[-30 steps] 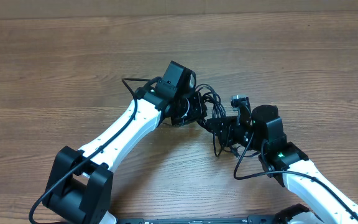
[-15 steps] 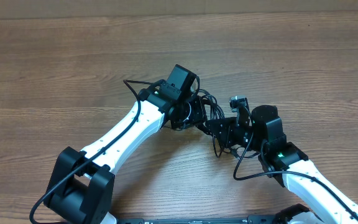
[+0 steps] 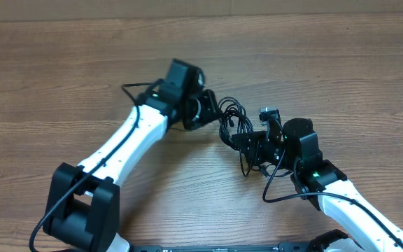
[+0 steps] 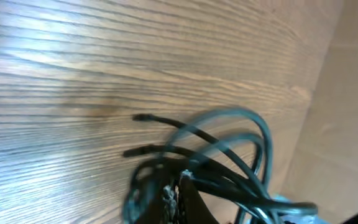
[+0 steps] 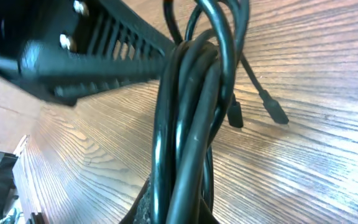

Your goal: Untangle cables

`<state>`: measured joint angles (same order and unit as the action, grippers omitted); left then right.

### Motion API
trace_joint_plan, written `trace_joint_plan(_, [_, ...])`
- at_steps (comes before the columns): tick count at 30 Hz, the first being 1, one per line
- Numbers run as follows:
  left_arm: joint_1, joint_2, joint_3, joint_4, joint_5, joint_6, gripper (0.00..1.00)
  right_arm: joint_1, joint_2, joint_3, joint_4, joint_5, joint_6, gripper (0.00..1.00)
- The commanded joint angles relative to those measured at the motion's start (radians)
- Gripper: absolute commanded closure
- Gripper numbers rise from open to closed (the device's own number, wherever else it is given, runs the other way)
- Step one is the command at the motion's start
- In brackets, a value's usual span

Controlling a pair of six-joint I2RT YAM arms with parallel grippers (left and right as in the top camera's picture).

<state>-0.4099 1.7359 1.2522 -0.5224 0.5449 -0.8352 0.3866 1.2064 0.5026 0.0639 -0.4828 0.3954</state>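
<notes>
Clamped together on the cables [image 5: 191, 106], my right claw [image 5: 174, 208] sits at the bottom edge of its own wrist view. The black cords rise from between its fingers as one thick bunch, straight up the middle of the frame, and loop over at the top. Two small plug ends [image 5: 277, 114] hang free to the right of that bunch, over the wood grain of the table [image 3: 61, 63]. Across the upper left of that same view runs the black ribbed body of my left claw [image 3: 206, 113], just beside the bunch. From overhead, my left arm [image 3: 128, 140] reaches from the lower left of the frame up toward the centre, and my right arm [image 3: 341, 199] comes in from the lower right. The two claws face each other near the middle, the left one higher and further left. The cables lie between them as a cluster of thin black loops, just right of the left claw and just above and left of the right one. In the left wrist view the cords curve through the lower right, and two plug tips poke out leftward at mid-frame above the table. My left claw is closed at the bottom edge there, with strands running down into its fingers. That view is blurred, so it looks pinched on the cords, but I cannot tell on how many of them.
</notes>
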Motion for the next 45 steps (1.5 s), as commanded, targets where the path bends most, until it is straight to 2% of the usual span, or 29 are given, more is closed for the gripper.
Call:
trace_joint_plan(1, [0.041,0.01,0.019,-0.078,0.099,0.021,0.96,0.0,-0.01,0.01,0.012,-0.003,-0.008,0.96])
trace_joint_plan(7, [0.003,0.01,0.018,-0.162,0.102,0.031,0.91,0.0,-0.01,0.01,0.003,-0.004,-0.008,0.96])
trace_joint_plan(10, [-0.029,0.01,0.018,-0.162,0.088,0.051,0.83,0.0,-0.01,0.01,0.0,-0.004,-0.008,0.96])
trace_joint_plan(20, [-0.09,0.01,0.018,-0.196,-0.18,0.073,0.71,0.0,-0.011,0.01,0.002,-0.086,-0.008,0.96])
trace_joint_plan(26, [-0.087,0.01,0.018,-0.167,-0.281,0.097,0.95,-0.001,-0.011,0.01,0.005,-0.269,0.022,0.96])
trace_joint_plan(29, [-0.087,0.01,0.019,-0.15,-0.287,0.122,0.96,-0.002,-0.011,0.01,0.011,-0.323,0.08,0.96])
trace_joint_plan(32, [-0.081,0.009,0.022,-0.119,-0.283,0.121,0.96,-0.002,-0.01,0.01,0.009,-0.33,0.077,0.96])
trace_joint_plan(37, [-0.03,0.009,0.065,-0.105,-0.158,0.145,0.96,-0.002,-0.01,0.01,-0.005,-0.294,0.045,0.96])
trace_joint_plan(41, [0.036,0.009,0.108,-0.143,-0.03,0.292,0.96,-0.002,-0.01,0.01,-0.01,-0.237,0.045,0.96])
trace_joint_plan(45, [0.092,0.009,0.118,-0.247,-0.05,0.47,0.96,-0.002,-0.01,0.01,-0.005,-0.216,0.045,0.96])
